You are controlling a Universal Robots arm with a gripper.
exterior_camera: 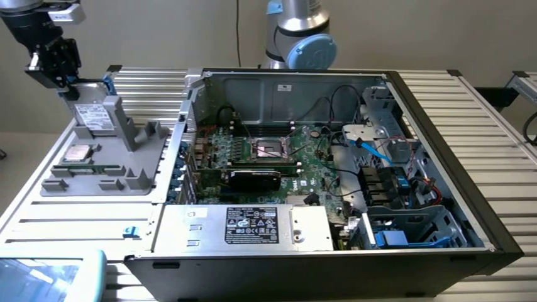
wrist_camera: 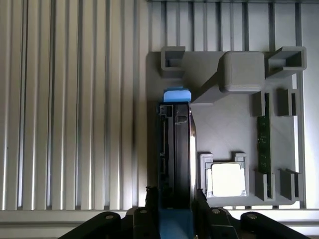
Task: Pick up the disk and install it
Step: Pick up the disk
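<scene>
The gripper [wrist_camera: 174, 196], partly closed, seems to pinch the disk [wrist_camera: 174, 144] standing on edge in the grey holder [wrist_camera: 224, 129] by its flat faces - a sound hold for something rigid, weighty, smooth and shock-sensitive.

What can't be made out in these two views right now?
- Label print on the disk: exterior view, too small; wrist view sees the disk edge-on, face turned away.
- Where the disk meets the grey fixture: wrist view, hidden beneath the disk itself.
- Gripper body: wrist view, cut off by the picture's edge.
- Inside of the drive cage in the computer case: exterior view, hidden by its own walls.
</scene>
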